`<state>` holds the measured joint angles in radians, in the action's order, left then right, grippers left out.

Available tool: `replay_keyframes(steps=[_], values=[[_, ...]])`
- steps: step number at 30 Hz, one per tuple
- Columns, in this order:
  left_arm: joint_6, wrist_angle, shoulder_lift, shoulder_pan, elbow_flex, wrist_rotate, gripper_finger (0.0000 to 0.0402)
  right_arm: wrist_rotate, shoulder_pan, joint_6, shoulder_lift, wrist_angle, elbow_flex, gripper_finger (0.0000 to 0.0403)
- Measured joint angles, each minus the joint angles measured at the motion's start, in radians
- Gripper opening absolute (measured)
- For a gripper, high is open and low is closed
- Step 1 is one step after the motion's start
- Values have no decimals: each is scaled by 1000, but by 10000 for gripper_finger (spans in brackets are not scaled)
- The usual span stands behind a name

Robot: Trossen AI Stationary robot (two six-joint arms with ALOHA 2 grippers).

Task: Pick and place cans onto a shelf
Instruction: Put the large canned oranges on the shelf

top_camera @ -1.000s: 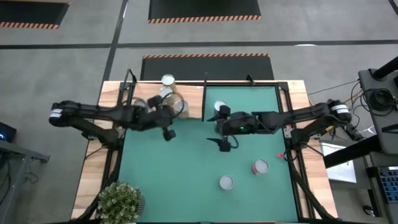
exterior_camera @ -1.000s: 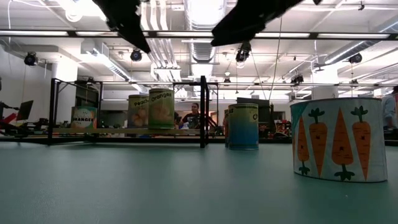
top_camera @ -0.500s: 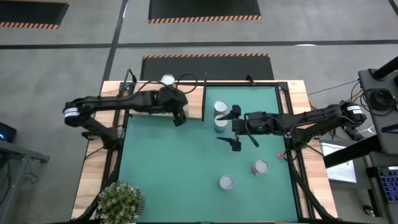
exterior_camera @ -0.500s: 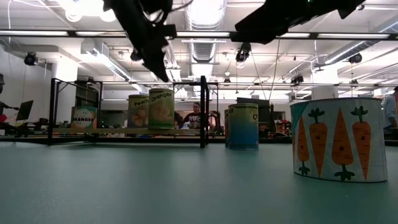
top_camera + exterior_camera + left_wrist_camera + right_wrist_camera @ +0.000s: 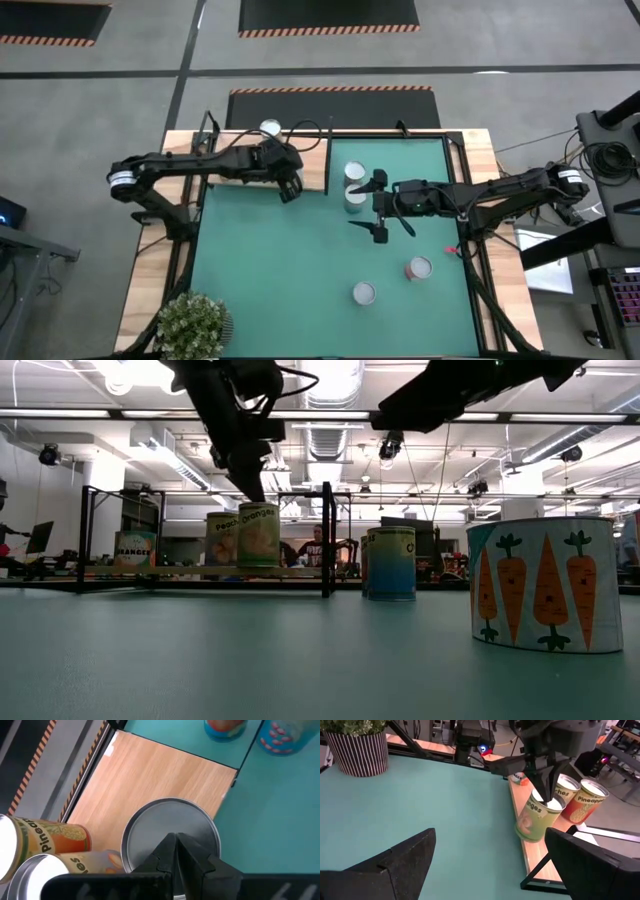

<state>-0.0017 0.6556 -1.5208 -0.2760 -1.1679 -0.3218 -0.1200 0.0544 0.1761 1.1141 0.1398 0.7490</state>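
Left gripper [image 5: 291,187] — closed, empty — has moved down above the shelf [image 5: 312,160] cans [image 5: 170,837]; right gripper [image 5: 378,205] stays fully open.

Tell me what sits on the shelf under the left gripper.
Below the shut left gripper a silver-topped can stands on the shelf, with two more cans beside it. The arm covers most of them from above.
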Motion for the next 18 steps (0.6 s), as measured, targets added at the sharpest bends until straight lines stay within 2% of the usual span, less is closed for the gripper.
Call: replay_keyframes(steps=[18], values=[[-61, 125, 5, -1, 2, -51, 0, -1, 0, -11, 0, -8, 0, 363]])
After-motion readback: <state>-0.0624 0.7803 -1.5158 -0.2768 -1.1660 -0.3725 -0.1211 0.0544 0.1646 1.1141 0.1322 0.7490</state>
